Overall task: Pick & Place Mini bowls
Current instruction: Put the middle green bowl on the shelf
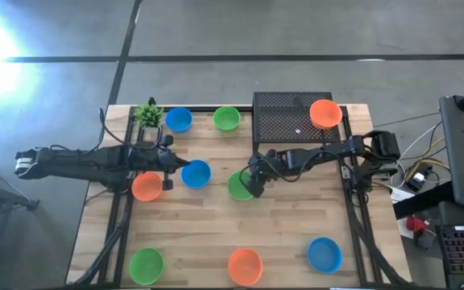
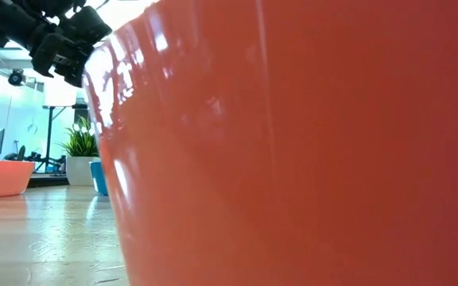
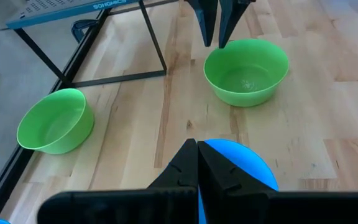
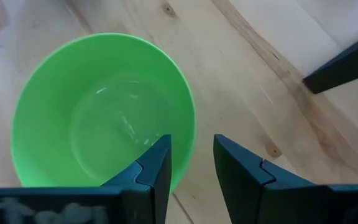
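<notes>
1. Landmark: the black mesh tray (image 1: 284, 121) at the far right part of the desk (image 1: 192, 229). All positions below refer to it.
2. One orange bowl (image 1: 325, 113) rests on the tray's right end. It is the only bowl on the tray; judged from this, one placement is done and eight remain.
3. Bowls off the tray, on the desk:
   - blue bowl (image 1: 179, 119) and green bowl (image 1: 226, 118), to the tray's left, in line with it;
   - a small leafy plant (image 1: 148, 114), farther left of these (not a task item);
   - centre green bowl (image 1: 241, 185), just in front of the tray's left corner;
   - centre blue bowl (image 1: 196, 173) and orange bowl (image 1: 146, 186), farther left of that;
   - green bowl (image 1: 146, 263), orange bowl (image 1: 245, 265) and blue bowl (image 1: 325, 254), along the near edge, well apart from the tray.
4. Right claw (image 4: 191, 165): fingers parted, straddling the rim of the centre green bowl (image 4: 101, 109), one finger inside and one outside. No contact is confirmed; the grasp appears not yet made.
5. Left claw (image 3: 197, 165): fingers closed together, holding nothing, poised well above the centre blue bowl (image 3: 241, 163).
6. Judgement: the step in hand is pickup of the centre green bowl for transfer to the tray.
</notes>
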Available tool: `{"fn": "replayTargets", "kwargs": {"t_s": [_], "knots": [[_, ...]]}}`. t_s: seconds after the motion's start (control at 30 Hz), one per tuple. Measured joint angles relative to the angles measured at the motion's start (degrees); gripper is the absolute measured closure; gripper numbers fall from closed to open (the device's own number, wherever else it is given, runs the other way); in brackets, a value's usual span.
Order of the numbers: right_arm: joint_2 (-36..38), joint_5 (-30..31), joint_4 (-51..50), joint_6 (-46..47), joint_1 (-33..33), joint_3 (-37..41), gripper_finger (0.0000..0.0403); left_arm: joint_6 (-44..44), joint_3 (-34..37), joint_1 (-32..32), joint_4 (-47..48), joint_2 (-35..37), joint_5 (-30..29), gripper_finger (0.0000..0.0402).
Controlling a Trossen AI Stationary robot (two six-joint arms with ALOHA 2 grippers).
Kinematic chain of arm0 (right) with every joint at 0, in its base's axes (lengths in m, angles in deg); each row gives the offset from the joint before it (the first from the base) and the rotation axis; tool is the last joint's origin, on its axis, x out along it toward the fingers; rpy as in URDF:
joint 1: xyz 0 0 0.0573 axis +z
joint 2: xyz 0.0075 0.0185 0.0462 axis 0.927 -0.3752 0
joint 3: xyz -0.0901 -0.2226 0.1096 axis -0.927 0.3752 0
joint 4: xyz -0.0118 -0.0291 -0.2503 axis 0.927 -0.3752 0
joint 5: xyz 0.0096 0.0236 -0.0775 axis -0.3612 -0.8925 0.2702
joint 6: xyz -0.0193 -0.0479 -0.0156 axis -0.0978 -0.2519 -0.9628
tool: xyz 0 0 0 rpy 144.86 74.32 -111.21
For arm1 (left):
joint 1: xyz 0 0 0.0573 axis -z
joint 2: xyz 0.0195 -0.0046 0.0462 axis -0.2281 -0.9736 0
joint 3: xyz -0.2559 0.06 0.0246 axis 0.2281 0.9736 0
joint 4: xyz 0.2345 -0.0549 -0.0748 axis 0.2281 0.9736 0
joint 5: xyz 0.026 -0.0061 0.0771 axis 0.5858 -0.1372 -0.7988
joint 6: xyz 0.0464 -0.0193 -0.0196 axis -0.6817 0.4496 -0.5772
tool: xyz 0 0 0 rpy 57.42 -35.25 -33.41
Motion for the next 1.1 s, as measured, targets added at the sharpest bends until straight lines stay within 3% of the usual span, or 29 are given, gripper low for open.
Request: {"fn": "replayTargets", "kwargs": {"t_s": [0.87, 0.97, 1.1], "knots": [[-5.3, -2.6, 4.1, 1.9, -0.6, 0.9, 0.0295, 0.0, 0.1, 0.0, 0.1, 0.0, 0.0, 0.0402], [-5.3, -3.0, 3.4, 1.9, -0.8, 0.9, 0.0313, 0.0, 0.1, 0.0, 0.1, 0.0, 0.0, 0.0402], [-5.4, -4.6, 3.1, 1.9, -1.0, 0.8, 0.0374, 0.0, 0.2, 0.0, 0.1, -0.1, 0.0, 0.0402]]}}
